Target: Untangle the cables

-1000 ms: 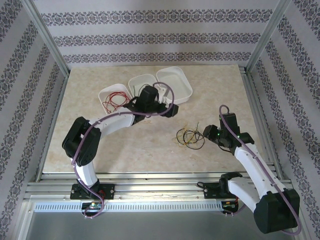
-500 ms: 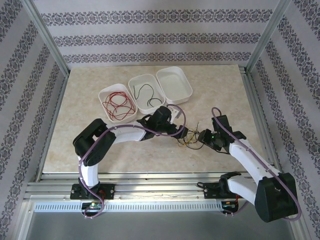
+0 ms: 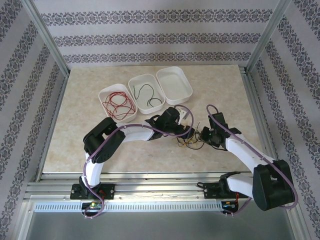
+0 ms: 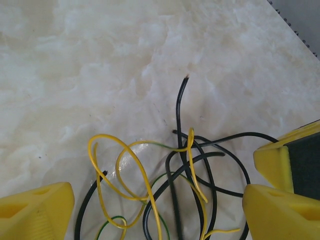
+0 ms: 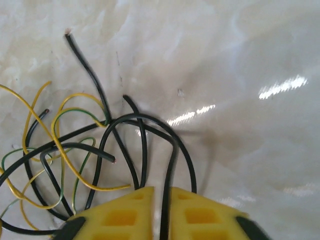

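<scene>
Cables (image 3: 190,139) in black, yellow and green lie tangled on the marble bench (image 3: 225,90), right of its middle. Right tool (image 5: 162,212) is clamped tight on one black strand (image 5: 168,175). Left tool (image 4: 157,210) straddles the heap, jaws wide, gripping nothing.

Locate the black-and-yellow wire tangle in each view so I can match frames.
Top external: tangle lies right of centre on the table.
Left wrist: lower centre, inside the open left gripper.
Right wrist: lower left, one black strand nipped by the shut right gripper.
Shared landmark: the straight black wire end poking out, clear in both wrist views, too small from above.
</scene>
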Tool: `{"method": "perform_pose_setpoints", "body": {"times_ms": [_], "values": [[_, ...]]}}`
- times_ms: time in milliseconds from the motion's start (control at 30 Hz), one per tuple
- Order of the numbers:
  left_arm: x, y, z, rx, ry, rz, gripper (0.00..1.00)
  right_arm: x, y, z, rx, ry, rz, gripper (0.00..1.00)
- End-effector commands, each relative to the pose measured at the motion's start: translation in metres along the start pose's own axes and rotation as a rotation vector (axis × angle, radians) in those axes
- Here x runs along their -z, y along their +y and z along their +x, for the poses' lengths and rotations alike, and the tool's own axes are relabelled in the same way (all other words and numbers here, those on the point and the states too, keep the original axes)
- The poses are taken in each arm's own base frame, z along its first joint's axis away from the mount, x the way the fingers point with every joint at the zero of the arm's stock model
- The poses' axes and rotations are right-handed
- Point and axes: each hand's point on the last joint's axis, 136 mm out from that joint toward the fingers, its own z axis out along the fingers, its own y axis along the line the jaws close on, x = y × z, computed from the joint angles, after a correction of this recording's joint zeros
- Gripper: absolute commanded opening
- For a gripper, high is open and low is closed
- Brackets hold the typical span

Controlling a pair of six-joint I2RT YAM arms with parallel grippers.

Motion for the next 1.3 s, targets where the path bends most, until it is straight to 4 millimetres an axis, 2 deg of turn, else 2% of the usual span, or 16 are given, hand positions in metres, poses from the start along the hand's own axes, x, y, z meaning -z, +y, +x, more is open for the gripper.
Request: {"method": "perform_pose_setpoints", "body": {"times_ms": [0,133,267,467,800,1000,1167,1267], "values": [[-0.006,-0.003,-0.011,0.034,-0.041,-0.004,0.86,0.007,0.007,-0.019,0.025,-0.064,-0.006,0.02],[-0.007,-0.001,-0.01,0.052,-0.043,-0.006,0.84,0.025,0.012,-0.028,0.07,-0.111,-0.004,0.0],[-0.008,0.0,-0.009,0.056,-0.043,-0.009,0.83,0.052,0.019,-0.04,0.142,-0.17,0.0,0.0],[-0.011,0.0,-0.008,0.057,-0.038,-0.002,0.82,0.088,0.038,-0.055,0.204,-0.246,-0.031,0.0],[-0.019,0.003,-0.001,0.057,-0.018,-0.002,0.79,0.141,0.076,-0.067,0.303,-0.321,-0.107,0.0],[-0.02,0.005,0.001,0.059,-0.02,-0.005,0.61,0.167,0.087,-0.073,0.35,-0.359,-0.117,0.0],[-0.017,0.007,0.001,0.056,-0.03,-0.013,0.46,0.184,0.088,-0.077,0.389,-0.379,-0.094,0.0],[-0.017,0.007,0.001,0.058,-0.032,-0.012,0.44,0.194,0.089,-0.082,0.407,-0.402,-0.084,0.0]]}}
